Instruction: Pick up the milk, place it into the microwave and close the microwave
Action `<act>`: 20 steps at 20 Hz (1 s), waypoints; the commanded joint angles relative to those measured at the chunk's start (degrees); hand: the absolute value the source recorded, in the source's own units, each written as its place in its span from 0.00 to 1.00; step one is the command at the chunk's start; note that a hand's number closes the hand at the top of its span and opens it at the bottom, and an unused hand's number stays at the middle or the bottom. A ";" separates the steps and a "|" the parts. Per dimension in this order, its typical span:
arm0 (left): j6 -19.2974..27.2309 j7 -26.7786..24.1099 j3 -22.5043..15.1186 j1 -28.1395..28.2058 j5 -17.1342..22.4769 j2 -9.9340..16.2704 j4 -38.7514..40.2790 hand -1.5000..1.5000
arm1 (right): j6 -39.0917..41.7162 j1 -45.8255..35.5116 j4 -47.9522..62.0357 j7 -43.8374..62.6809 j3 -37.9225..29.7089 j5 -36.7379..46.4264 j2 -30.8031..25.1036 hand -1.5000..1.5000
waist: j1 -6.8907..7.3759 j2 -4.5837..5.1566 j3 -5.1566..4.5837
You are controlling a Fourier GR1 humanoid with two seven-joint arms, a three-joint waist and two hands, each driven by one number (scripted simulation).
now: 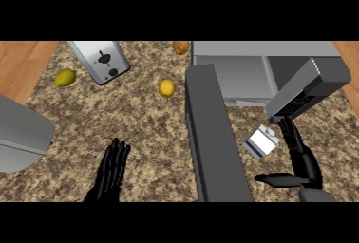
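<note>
The milk, a small white carton with a blue band, is seen lying tilted on the counter in front of the microwave, between the open microwave door and the right hand. The microwave is positioned at the far right part of the counter, and its cavity is exposed; the door is swung out toward the near edge. The right hand is located just beside the milk on its right; its fingers are extended toward the carton and are not wrapped round it, with the thumb held out to the side nearer the front edge. Whether the fingertips touch the carton cannot be told. The left hand is shown at the near edge of the counter, left of the door, with fingers straight, released and pointing up; nothing is held. A toaster is placed at the far edge of the counter toward the left. A lime is found to its left near the far left corner, and a lemon lies between the toaster and the door. A brown round item is located at the far edge beside the microwave; its kind cannot be determined. A grey rounded object is seen at the left edge.
</note>
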 commanded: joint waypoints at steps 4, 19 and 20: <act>-5.30 -2.21 5.93 3.09 6.35 4.97 -2.34 0.00 | -4.45 -6.93 15.38 -8.48 -2.78 0.74 -1.30 0.00 | 0.10 0.03 0.01; -6.25 -1.85 6.30 3.23 5.71 4.99 -2.17 0.00 | -14.71 -20.21 38.71 -17.48 -5.31 4.94 -4.67 1.00 | 0.79 0.38 0.11; -8.24 -2.34 8.74 4.66 8.25 7.22 -4.44 0.00 | -14.11 -20.43 39.21 -16.82 -4.70 5.97 -6.24 1.00 | 1.19 0.46 0.13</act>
